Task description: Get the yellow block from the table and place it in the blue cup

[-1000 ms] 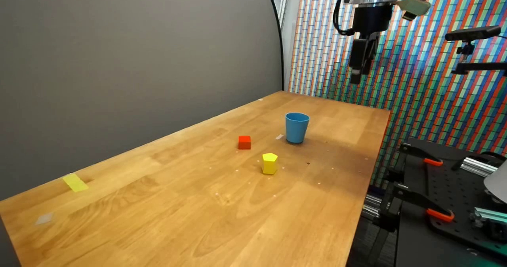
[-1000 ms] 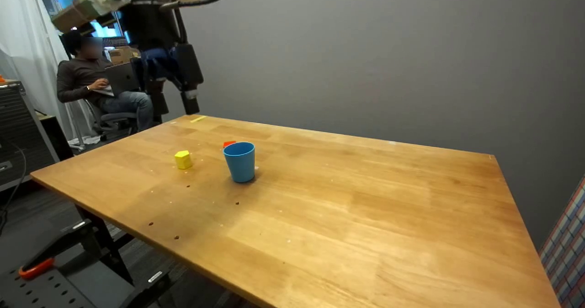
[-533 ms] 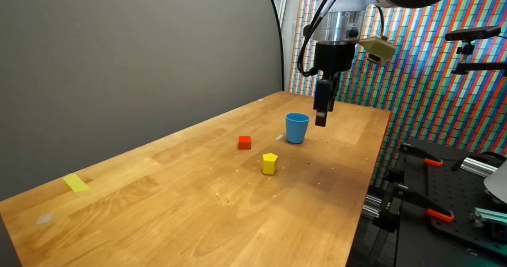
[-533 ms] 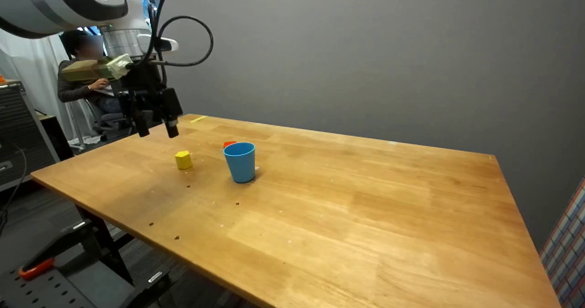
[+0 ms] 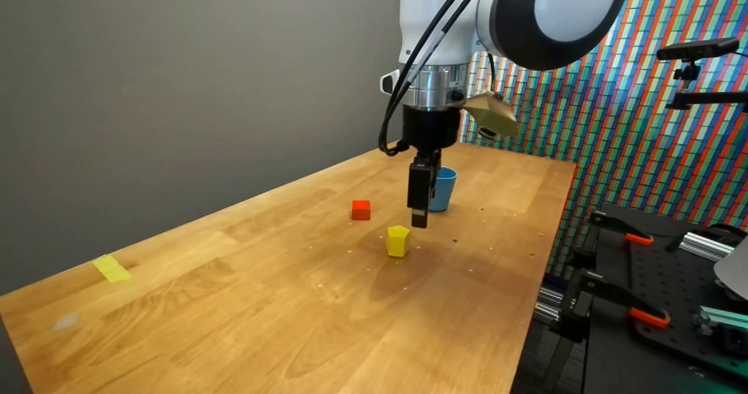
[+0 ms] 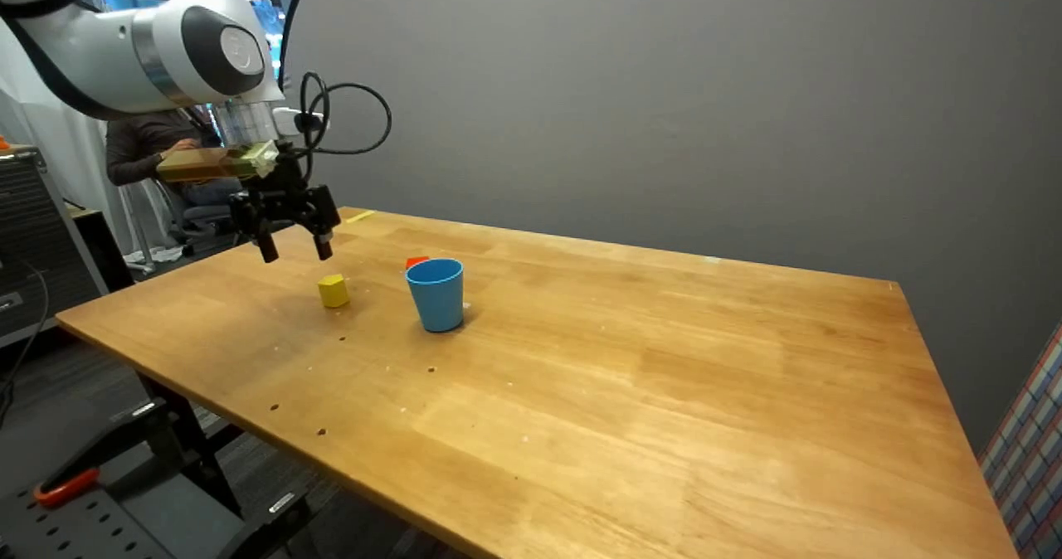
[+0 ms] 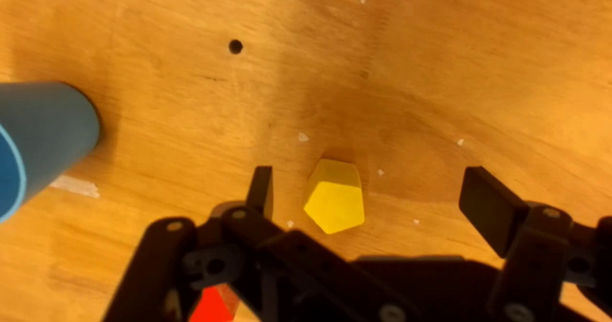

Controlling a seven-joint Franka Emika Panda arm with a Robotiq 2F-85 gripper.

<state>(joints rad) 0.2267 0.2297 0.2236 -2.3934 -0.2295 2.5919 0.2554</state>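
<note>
The gripper (image 6: 296, 254) hangs empty and spread wide, higher than the yellow five-sided block (image 7: 335, 198), which stands on the wooden table (image 6: 664, 385) near the blue cup (image 6: 437, 298), so this looks like the reaching step, and next should come lining up, going down and squeezing.

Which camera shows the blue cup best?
An exterior view, where the blue cup shows unblocked, rim to base. In an exterior view with the jaws in front, the cup shows only its right part; the wrist view's left edge crops it.

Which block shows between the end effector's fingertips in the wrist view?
The yellow block, five-sided on top; the red block shows outside them, partly hidden.
</note>
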